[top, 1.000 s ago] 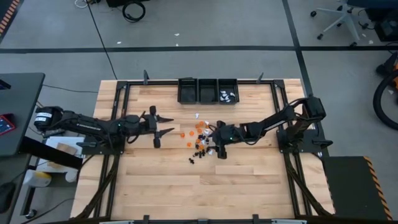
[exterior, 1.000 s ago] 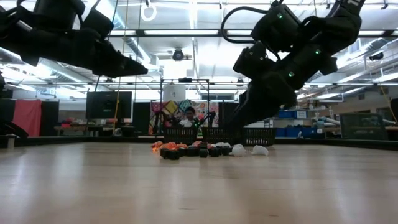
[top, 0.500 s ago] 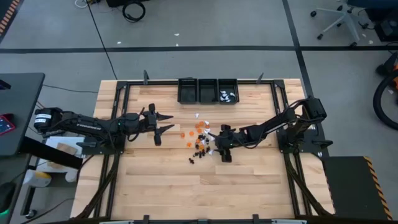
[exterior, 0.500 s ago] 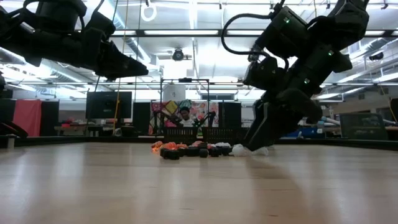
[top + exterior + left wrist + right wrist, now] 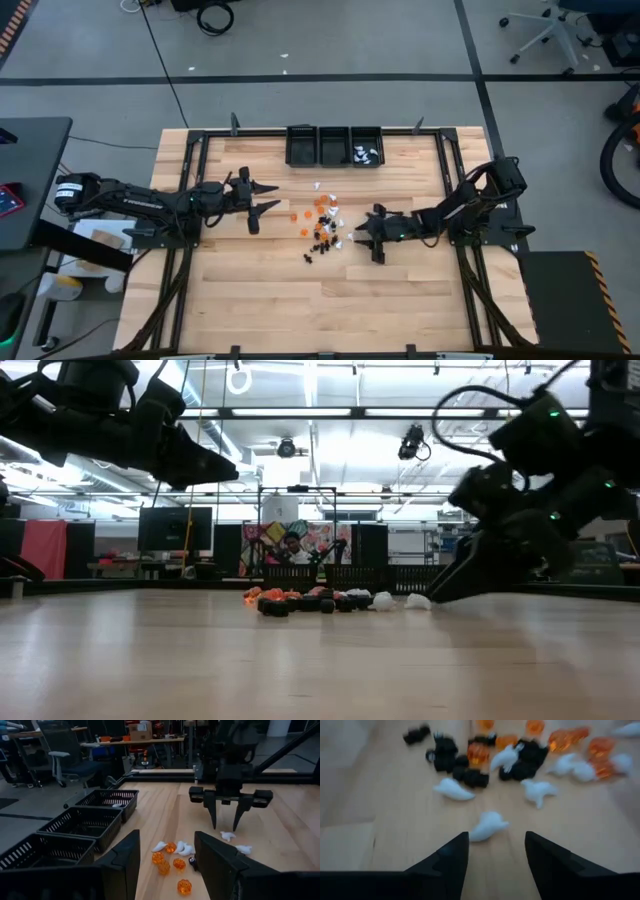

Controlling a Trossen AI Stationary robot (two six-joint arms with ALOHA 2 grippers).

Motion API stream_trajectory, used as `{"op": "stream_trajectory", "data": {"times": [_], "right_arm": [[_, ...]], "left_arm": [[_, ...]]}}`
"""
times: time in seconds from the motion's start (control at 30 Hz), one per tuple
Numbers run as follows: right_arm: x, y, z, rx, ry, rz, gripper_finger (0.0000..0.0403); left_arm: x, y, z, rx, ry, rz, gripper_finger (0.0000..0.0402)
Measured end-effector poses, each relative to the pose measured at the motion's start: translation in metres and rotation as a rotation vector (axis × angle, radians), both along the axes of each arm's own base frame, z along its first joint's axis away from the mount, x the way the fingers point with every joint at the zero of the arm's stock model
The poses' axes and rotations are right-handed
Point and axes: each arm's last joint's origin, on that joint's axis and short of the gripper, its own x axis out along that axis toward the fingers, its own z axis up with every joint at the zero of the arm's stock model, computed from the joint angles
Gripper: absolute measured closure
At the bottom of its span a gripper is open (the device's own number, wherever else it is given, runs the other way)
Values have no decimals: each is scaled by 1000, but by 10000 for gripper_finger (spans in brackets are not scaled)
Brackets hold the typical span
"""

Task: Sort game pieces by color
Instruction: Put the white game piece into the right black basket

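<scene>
Since the earlier high view, the right gripper (image 5: 372,236) has pulled back from the game pieces (image 5: 320,222) toward its own side of the wooden table (image 5: 270,290), while the left gripper (image 5: 258,199) hangs spread and empty just beside the pile. From table height the right arm sits low, angled down with its fingertips near the board. Its wrist view shows parted fingers (image 5: 445,857) holding nothing, a white ghost-shaped piece (image 5: 488,825) probably just ahead; closing now risks missing or flicking it away.
</scene>
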Motion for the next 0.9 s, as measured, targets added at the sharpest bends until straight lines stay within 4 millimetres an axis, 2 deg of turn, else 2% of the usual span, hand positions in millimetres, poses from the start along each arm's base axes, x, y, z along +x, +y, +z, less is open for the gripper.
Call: {"op": "stream_trajectory", "data": {"times": [0.13,0.33,0.63,0.9], "right_arm": [[-7,-5,-1,22,-31,-13,220],[-1,-3,0,65,-31,11,226],[7,-5,-7,105,6,-57,205],[25,-3,-16,114,2,-51,192]], "left_arm": [[0,0,3,7,-25,-1,234],[0,0,3,-28,-39,2,235],[0,0,5,-22,-60,3,234],[0,-1,4,-24,-46,-3,234]]}}
